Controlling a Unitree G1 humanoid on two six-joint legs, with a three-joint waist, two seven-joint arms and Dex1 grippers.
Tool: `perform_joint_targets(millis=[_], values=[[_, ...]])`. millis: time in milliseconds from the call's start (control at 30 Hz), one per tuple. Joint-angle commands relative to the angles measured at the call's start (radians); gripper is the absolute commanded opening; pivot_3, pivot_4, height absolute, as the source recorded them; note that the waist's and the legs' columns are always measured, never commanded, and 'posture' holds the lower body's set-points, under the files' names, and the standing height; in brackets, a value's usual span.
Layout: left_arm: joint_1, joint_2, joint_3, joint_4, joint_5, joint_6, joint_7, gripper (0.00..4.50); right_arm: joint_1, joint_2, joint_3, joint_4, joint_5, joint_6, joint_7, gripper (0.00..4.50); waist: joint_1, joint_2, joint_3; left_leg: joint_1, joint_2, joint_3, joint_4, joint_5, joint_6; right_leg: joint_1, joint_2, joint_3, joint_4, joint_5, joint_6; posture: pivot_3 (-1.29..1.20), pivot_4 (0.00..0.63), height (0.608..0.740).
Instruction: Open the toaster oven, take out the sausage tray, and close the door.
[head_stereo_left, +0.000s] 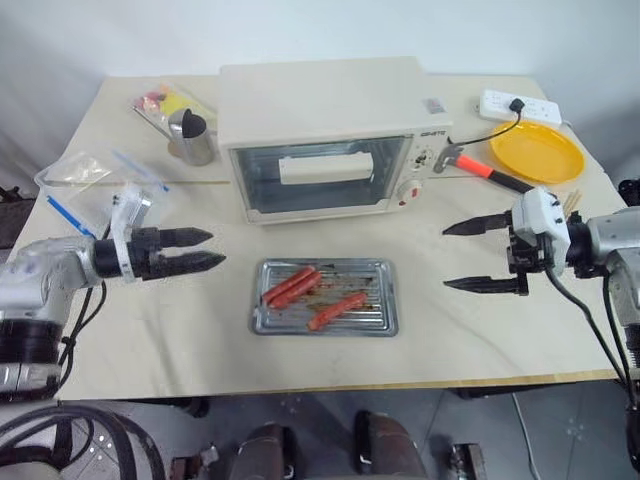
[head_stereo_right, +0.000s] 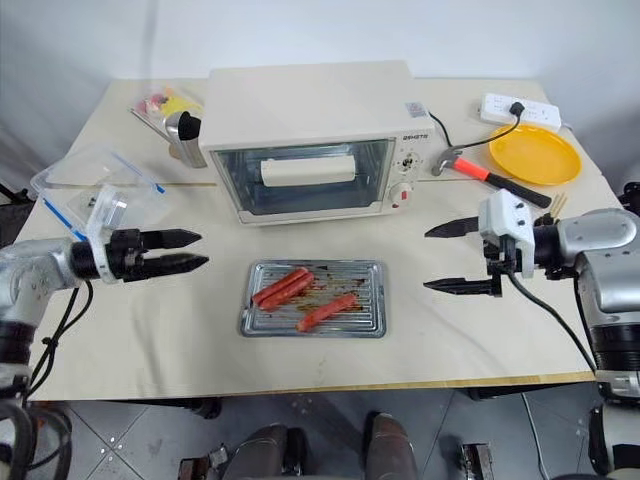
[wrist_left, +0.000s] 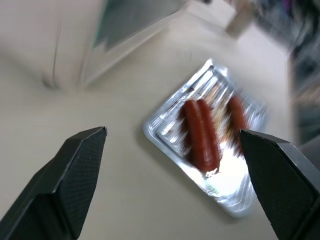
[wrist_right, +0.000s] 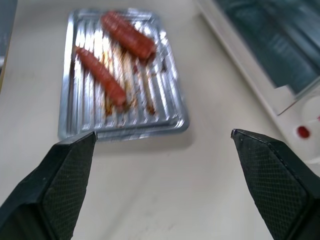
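Nearest the robot, the sausage tray (head_stereo_left: 325, 297) lies flat on the bare tabletop (head_stereo_left: 200, 330) in front of the toaster oven, well apart from it, with three red-brown sausages (head_stereo_left: 292, 286) on its ribbed metal; two lie side by side and touching, the third a little apart. To either side of the tray hang the two claws, neither touching anything: the left gripper (head_stereo_left: 200, 250) points in toward the tray, and although its black fingers look close together from the head camera, the left wrist view shows them spread wide and empty; the right gripper (head_stereo_left: 485, 254) likewise has its fingers set wide apart with nothing between them. Beyond the tray stands the toaster oven (head_stereo_left: 330, 125), and its door (head_stereo_left: 318, 177) appears shut, the glass panel upright and flush in its cream frame with the white bar handle (head_stereo_left: 322, 168) across it. Judged from this, all three parts of the task look done: the tray is out and the door is up again, and only drawing the arms away seems left. Small dark lettering sits above the knobs on the control panel (head_stereo_left: 428, 160), probably a brand name, but it is too small to read with any confidence. Further back to the right lie a hammer (head_stereo_left: 478, 166), a yellow plate (head_stereo_left: 537, 151) and a white power strip (head_stereo_left: 518, 105).
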Motion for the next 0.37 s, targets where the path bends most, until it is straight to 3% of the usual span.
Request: perform_joint_targets(millis=[33, 200, 367], values=[[0.109, 0.010, 0.028, -0.048, 0.083, -0.252, -0.062, 4.46, 0.015, -0.012, 0.006, 0.028, -0.042, -0.089, 0.017, 4.50, 0.000, 0.000, 0.000, 0.000, -0.001, 0.002, 0.000, 0.000, 0.000, -0.001, 0.000, 0.000, 0.000, 0.000, 0.000, 0.00, 0.150, 0.740], [0.180, 0.011, 0.048, 0.011, 0.093, -0.407, -0.144, 4.46, 0.029, -0.010, -0.001, 0.066, -0.060, -0.120, -0.011, 4.50, 0.003, 0.000, 0.000, 0.000, 0.002, 0.004, 0.001, 0.000, 0.001, -0.002, -0.001, 0.000, 0.001, 0.000, -0.001, 0.00, 0.150, 0.740], [0.308, 0.009, 0.150, 0.055, 0.019, -0.357, -0.177, 4.46, 0.155, -0.023, -0.073, 0.104, -0.077, -0.130, -0.126, 4.50, 0.001, 0.000, 0.000, 0.001, 0.004, 0.007, 0.001, -0.004, 0.003, -0.003, -0.001, -0.003, 0.002, 0.000, -0.001, 0.00, 0.150, 0.740]])
